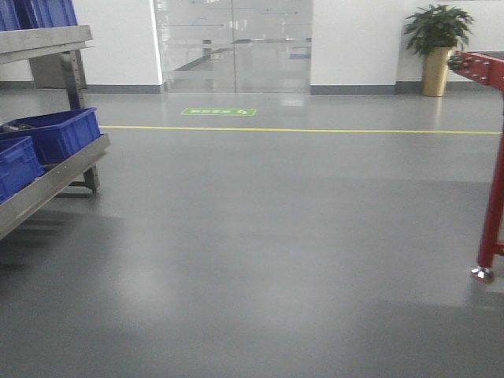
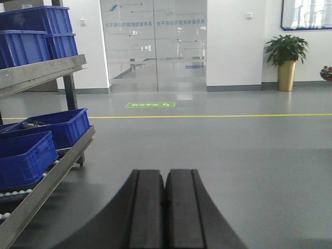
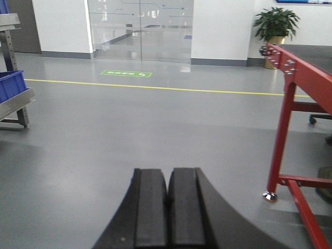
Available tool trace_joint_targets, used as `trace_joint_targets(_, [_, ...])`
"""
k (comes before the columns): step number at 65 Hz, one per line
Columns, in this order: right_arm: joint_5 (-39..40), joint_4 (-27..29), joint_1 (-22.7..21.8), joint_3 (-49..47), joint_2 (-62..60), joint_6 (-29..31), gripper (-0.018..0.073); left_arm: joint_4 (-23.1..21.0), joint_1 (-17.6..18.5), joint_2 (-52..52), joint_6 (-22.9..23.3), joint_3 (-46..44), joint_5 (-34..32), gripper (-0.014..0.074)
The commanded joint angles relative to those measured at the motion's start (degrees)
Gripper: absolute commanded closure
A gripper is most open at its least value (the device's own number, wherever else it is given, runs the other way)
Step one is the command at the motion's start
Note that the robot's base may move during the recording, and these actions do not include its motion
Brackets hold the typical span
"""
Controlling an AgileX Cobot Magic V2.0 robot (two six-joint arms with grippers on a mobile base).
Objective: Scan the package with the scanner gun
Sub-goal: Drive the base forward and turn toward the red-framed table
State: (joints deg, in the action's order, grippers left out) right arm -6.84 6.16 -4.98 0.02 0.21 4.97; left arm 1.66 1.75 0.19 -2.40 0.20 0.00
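The package and the scanner gun are out of view in all three views. In the left wrist view my left gripper [image 2: 165, 174] points forward over the grey floor, its two black fingers pressed together with nothing between them. My right gripper [image 3: 168, 172] stands the same way in the right wrist view, shut and empty, above bare floor. Neither gripper shows in the exterior front view.
A metal rack [image 1: 55, 177] with blue bins [image 1: 59, 130] stands on the left. A red metal frame [image 3: 290, 111] stands on the right, its foot [image 1: 482, 273] on the floor. Ahead lie a yellow floor line [image 1: 299, 130], glass doors [image 1: 234, 47] and a potted plant [image 1: 437, 47].
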Motion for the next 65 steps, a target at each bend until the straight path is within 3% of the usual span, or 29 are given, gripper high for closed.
trace_joint_targets(1, [1.2, 0.2, -0.1, 0.0, -0.2, 0.3, 0.0713, -0.3, 0.4, -0.2, 0.3, -0.2, -1.0, 0.0707])
trace_joint_targets(65, [1.2, 0.2, -0.1, 0.0, -0.2, 0.3, 0.0713, -0.3, 0.4, -0.2, 0.3, -0.2, -1.0, 0.0707])
